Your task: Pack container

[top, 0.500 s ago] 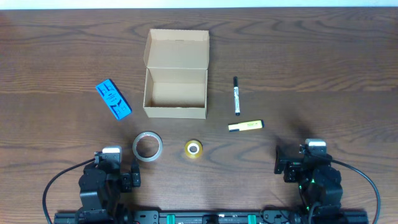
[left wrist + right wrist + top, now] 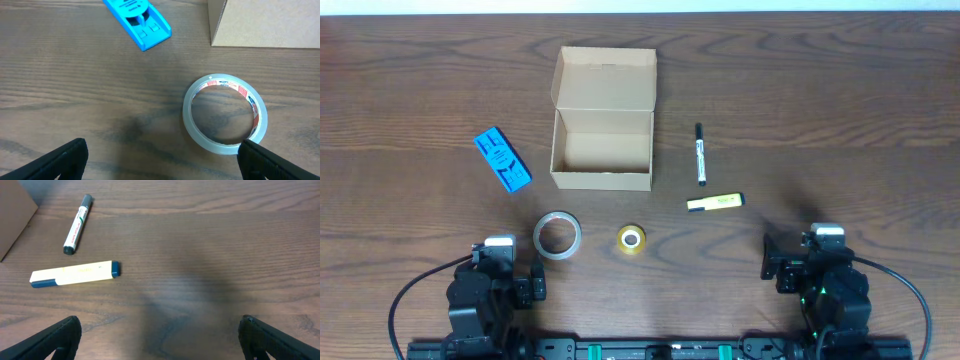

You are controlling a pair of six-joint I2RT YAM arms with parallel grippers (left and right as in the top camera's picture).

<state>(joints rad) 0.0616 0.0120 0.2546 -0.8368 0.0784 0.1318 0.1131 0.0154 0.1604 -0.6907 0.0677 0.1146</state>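
Observation:
The tan cardboard container [image 2: 603, 148] stands open at the table's middle, its flap lid folded back and its inside bare. Its corner shows in the left wrist view [image 2: 265, 22]. A clear tape roll [image 2: 557, 235] [image 2: 225, 114], a small yellow tape roll [image 2: 631, 239], a blue packet [image 2: 502, 159] [image 2: 137, 20], a black-capped marker [image 2: 700, 153] [image 2: 78, 224] and a yellow highlighter [image 2: 715, 203] [image 2: 75, 274] lie around it. My left gripper [image 2: 505, 272] [image 2: 162, 157] rests open at the near left edge, just short of the clear roll. Open and holding nothing, my right gripper [image 2: 805, 262] [image 2: 160, 337] sits near right.
Black cables [image 2: 415, 290] loop from both arm bases along the near edge. Bare wood lies to the right of the marker and behind the container.

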